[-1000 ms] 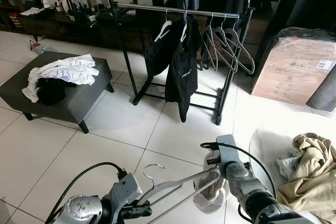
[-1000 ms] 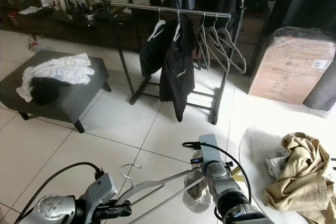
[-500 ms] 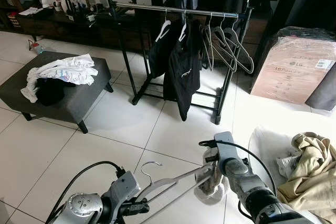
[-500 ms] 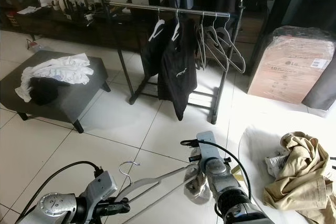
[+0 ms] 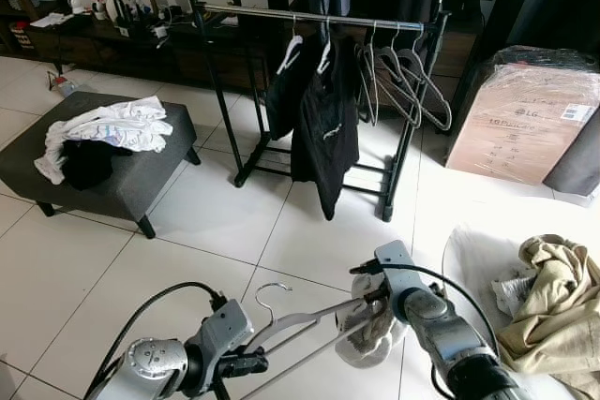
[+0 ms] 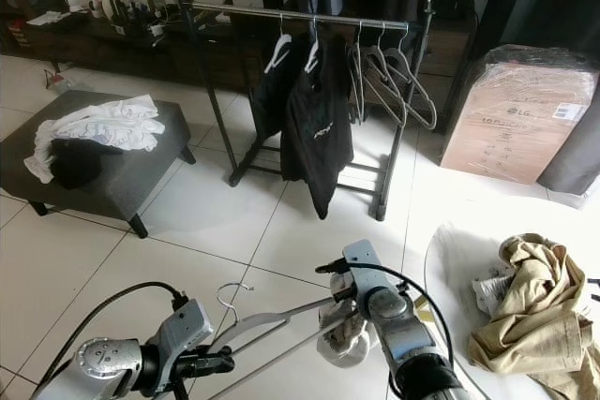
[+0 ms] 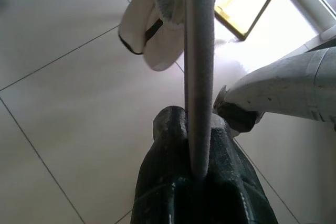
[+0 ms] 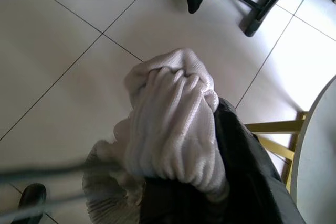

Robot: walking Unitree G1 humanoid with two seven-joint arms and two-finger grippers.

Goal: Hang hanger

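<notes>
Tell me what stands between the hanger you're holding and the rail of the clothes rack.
Nothing visible on the floor: bare tiles run from the grey hanger, held by the left pincer, to the rack rail. The right pincer grips a white garment at the hanger's far end. Black clothes and hangers fill the rail's right half.
</notes>
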